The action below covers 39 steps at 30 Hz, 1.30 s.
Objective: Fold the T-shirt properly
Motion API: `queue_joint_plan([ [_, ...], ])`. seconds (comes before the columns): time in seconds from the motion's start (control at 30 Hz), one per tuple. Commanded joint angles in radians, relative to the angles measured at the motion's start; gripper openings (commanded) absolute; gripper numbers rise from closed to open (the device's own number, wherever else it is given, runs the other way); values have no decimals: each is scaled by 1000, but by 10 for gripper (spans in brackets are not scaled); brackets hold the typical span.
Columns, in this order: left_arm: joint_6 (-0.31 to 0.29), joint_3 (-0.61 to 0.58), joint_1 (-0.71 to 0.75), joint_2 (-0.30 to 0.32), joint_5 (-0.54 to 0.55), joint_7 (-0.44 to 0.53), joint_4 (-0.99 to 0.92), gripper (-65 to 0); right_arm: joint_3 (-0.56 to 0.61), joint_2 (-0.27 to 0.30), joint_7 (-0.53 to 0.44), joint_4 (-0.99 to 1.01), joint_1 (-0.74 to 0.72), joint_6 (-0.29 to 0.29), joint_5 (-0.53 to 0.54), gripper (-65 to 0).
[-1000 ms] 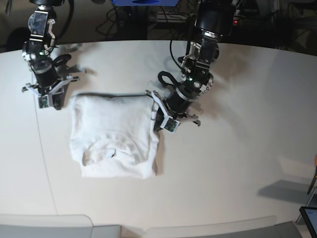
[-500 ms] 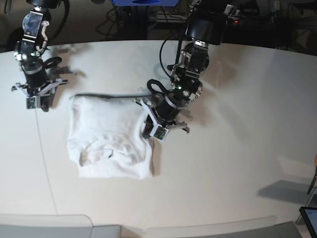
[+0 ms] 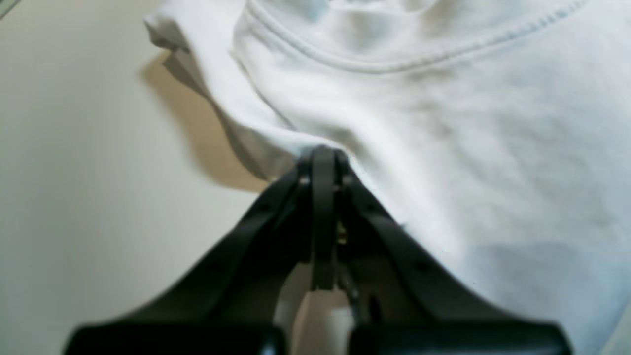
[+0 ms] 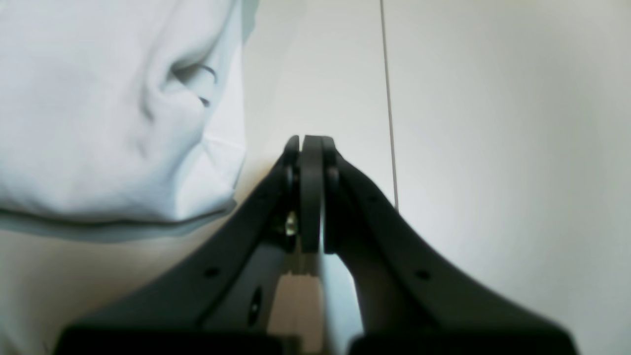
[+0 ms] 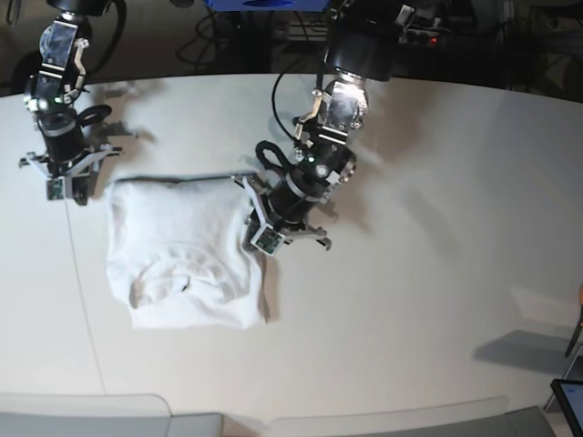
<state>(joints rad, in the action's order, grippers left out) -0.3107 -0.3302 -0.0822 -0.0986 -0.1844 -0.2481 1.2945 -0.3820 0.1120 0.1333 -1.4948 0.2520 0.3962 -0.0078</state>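
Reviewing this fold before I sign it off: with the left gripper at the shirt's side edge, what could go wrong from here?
The left gripper, shut, presses into the T-shirt edge, and the fabric there is bunched; pushing further could wrinkle the fold or slide the whole shirt along the table. The right gripper, shut and apart from the shirt, is not holding it in place.

A smooth off-white worktop [image 5: 437, 273] with a curved far edge fills the base view. A thin dark seam [image 5: 80, 273] runs from the far left toward the near edge. The T-shirt [image 5: 182, 259] is the only thing lying directly on it: folded into a compact rectangle, left of the middle, its ribbed round collar toward the near edge and a folded edge toward the far edge. The seam passes just beside the shirt's left side. The rest of the surface is bare, marked only by shadows.
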Motion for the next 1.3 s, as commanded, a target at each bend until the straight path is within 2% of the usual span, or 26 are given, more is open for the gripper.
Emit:
queue_joint_plan([
  [0.0, 15, 27, -18, -2, 0, 19, 44, -650, -4, 10, -25, -17, -10, -1, 7, -650],
  [0.17, 9, 168, 9, 29, 0, 19, 127, -650, -4, 10, -28, -23, -3, 0, 7, -650],
  [0.23, 9, 194, 55, 63, 0, 28, 173, -650, -4, 10, -48, -25, 4, 0, 9, -650],
  [0.3, 9, 199, 108, 102, 0, 40, 216, -650, -5, 10, -97, -22, 25, 0, 9, -650],
  [0.5, 9, 211, 316, 253, 1, 224, 303, -650, 1, 1, -346, -20, 122, 0, 10, -650],
  [0.6, 9, 213, 417, 319, 20, 249, 363, -650, 2, 1, -357, -28, 166, 0, 10, -650],
  [0.77, 9, 211, 608, 412, 139, 293, 485, -650, -1, -4, -360, -66, 284, -6, 13, -650],
  [0.87, 9, 211, 703, 422, 150, 353, 511, -650, -12, -48, -360, -114, 338, -6, 13, -650],
  [0.97, 12, 207, 773, 417, 101, 399, 511, -650, -24, -90, -357, -155, 402, -6, 13, -650],
  [1.13, 14, 201, 876, 392, 10, 408, 511, -650, -28, -153, -347, -181, 510, -6, 12, -650],
  [1.27, 14, 199, 948, 389, -19, 408, 504, -650, -28, -170, -268, -201, 594, -7, 12, -650],
])
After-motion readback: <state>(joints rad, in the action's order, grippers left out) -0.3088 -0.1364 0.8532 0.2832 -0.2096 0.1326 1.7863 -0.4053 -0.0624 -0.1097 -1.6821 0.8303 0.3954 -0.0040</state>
